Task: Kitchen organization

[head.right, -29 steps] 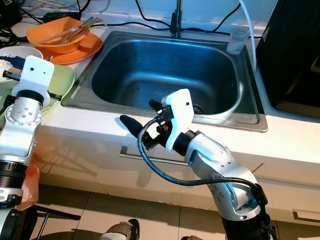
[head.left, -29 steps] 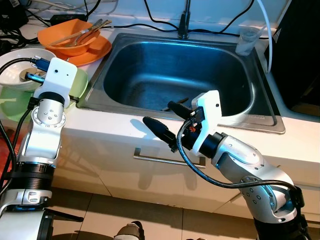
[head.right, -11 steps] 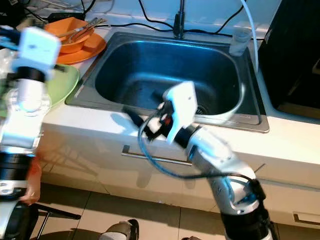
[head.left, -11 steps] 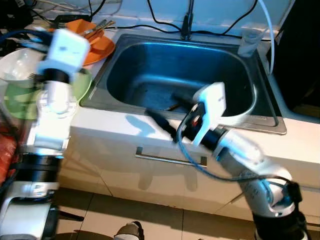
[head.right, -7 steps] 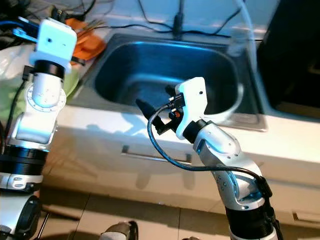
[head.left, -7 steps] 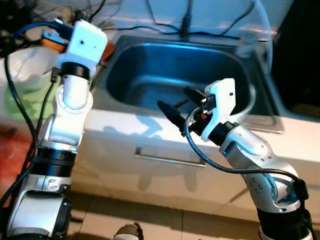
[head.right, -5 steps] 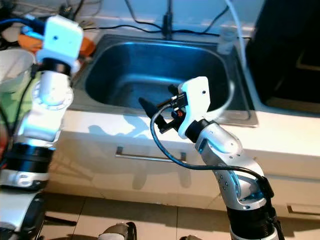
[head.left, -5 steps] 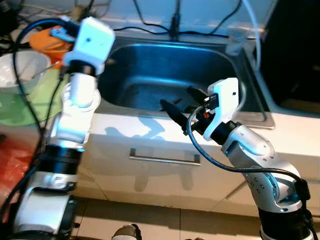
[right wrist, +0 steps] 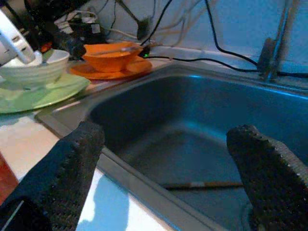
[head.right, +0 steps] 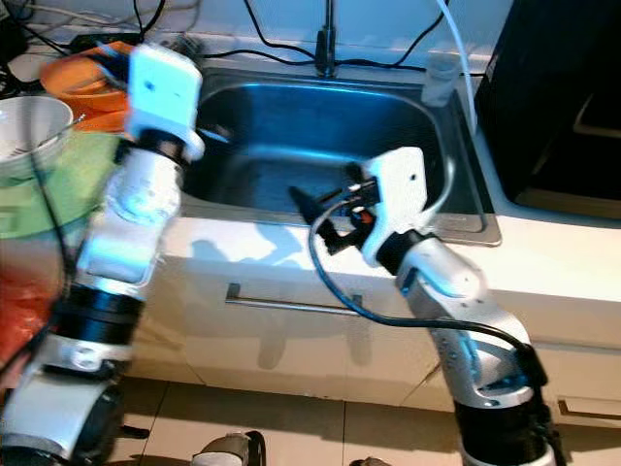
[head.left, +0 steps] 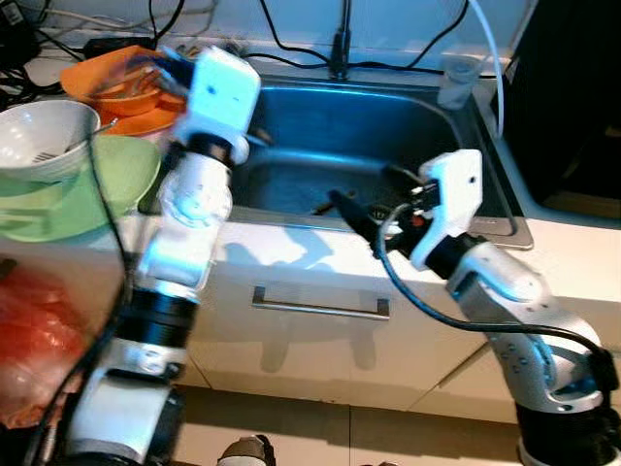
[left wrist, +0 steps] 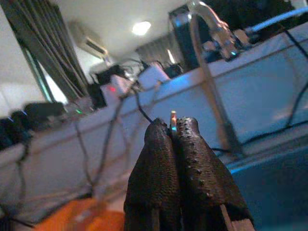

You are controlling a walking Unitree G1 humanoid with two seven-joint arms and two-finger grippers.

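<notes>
My left arm is raised over the counter's left side. Its gripper (head.left: 165, 60) is blurred beside the orange bowl (head.left: 102, 83), which holds utensils. In the left wrist view that gripper (left wrist: 171, 126) is shut, and the tip of a thin stick (left wrist: 172, 114) pokes out between its fingertips. My right gripper (head.left: 374, 192) hangs open over the front rim of the steel sink (head.left: 281, 216), nothing between its fingers (right wrist: 72, 163). One chopstick (right wrist: 202, 184) lies on the sink bottom.
A white bowl (head.left: 49, 136) rests on green plates (head.left: 107, 184) left of the sink. The faucet (head.left: 340, 44), cables and a clear cup (head.left: 451, 83) line the back. A black appliance (head.left: 572, 97) stands right, a red bag (head.left: 39, 330) at lower left.
My left arm has lifted off the green plates and swung right, toward the orange bowl and the sink's left edge. The right gripper stays open over the sink front. The camera has shifted.
</notes>
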